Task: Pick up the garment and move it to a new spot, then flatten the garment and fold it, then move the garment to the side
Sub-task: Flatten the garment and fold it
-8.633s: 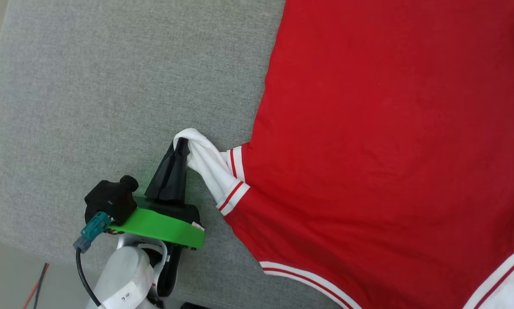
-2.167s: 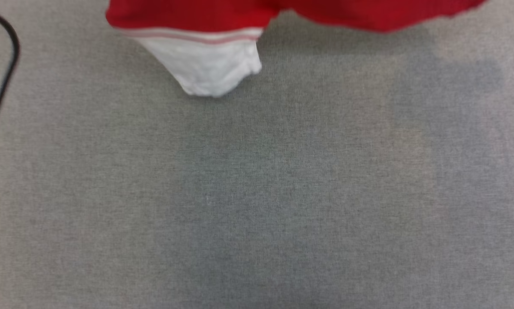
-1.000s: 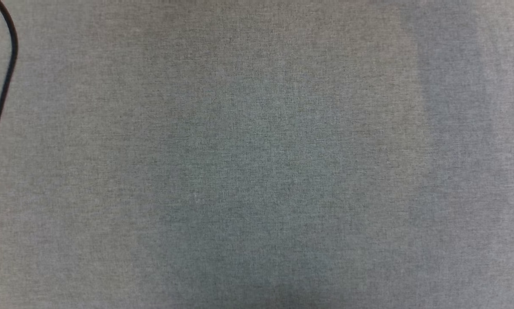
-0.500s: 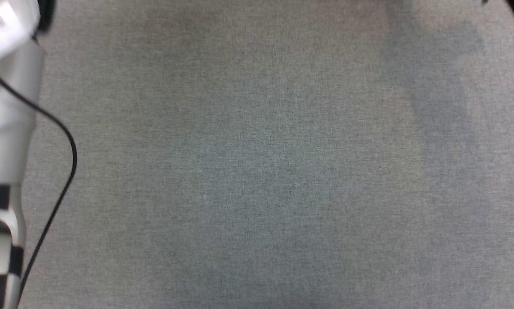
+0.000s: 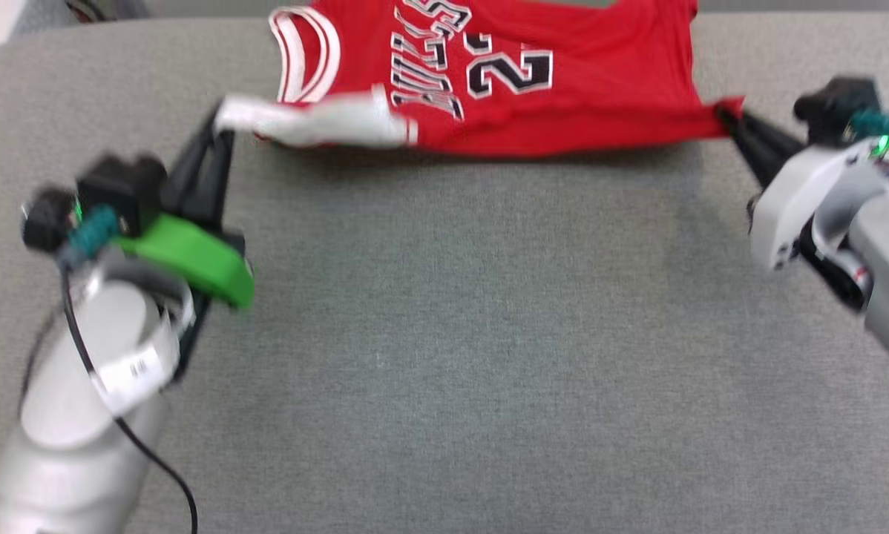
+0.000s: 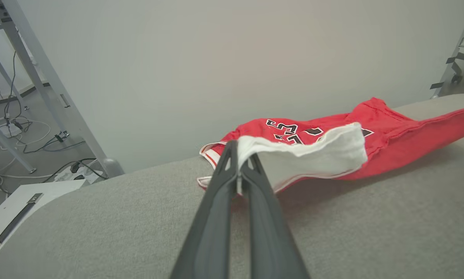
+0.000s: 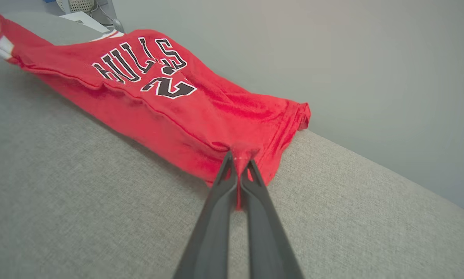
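In the head view the red jersey T-shirt with white short sleeves [image 5: 563, 96] is stretched along the far side of the grey fabric-covered table [image 5: 452, 334] between the left gripper [image 5: 218, 124] and the right gripper [image 5: 728, 116]. To set it down well, I judge both arms should draw it nearer at even tension and lower it flat. In the left wrist view the dark fingers [image 6: 216, 217] are clamped on the tip of the white sleeve [image 6: 313, 151]. In the right wrist view the other pair pinches a red hem corner [image 7: 251, 149], with the black, white-outlined lettering facing up and the cloth rumpled, its near edge lifted.
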You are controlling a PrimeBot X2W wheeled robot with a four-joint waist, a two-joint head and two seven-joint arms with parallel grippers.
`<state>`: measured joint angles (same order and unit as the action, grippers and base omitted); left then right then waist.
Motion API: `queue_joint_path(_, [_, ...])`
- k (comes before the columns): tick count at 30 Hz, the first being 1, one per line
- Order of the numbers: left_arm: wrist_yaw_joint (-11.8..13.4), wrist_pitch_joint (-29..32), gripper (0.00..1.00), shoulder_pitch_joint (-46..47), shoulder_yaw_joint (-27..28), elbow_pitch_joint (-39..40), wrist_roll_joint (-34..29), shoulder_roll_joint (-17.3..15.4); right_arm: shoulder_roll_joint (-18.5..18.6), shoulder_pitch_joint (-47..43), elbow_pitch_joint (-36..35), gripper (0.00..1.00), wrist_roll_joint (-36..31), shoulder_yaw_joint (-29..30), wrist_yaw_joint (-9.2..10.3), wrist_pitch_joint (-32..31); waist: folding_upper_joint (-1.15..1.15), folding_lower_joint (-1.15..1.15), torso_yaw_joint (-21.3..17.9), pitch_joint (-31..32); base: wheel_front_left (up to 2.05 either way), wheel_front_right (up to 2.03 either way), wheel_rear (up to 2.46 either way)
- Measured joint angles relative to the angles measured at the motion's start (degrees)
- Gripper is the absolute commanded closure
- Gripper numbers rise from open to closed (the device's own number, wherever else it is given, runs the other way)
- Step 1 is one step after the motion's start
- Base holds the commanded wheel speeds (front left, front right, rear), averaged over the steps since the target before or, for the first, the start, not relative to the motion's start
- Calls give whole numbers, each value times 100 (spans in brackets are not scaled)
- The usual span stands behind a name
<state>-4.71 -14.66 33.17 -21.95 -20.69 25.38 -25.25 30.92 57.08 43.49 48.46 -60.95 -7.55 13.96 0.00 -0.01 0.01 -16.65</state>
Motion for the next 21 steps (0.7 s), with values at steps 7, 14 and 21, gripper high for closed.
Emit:
queue_joint_path(7, [79,0,100,-1394,-30,349,158,-44,275,-1012,-385,100,344,-171,0,42,0,0,71,573,0,0,0])
queue_joint_path(14, [247,1,100,-2545,-43,710,333,-147,538,-2049,-733,100,403,-60,0,45,0,0,185,1112,0,0,0])
queue_joint_path(21, [453,153,100,-3555,-186,1166,548,-151,749,-3024,-1061,100,269,303,0,55,0,0,275,1554,0,0,0])
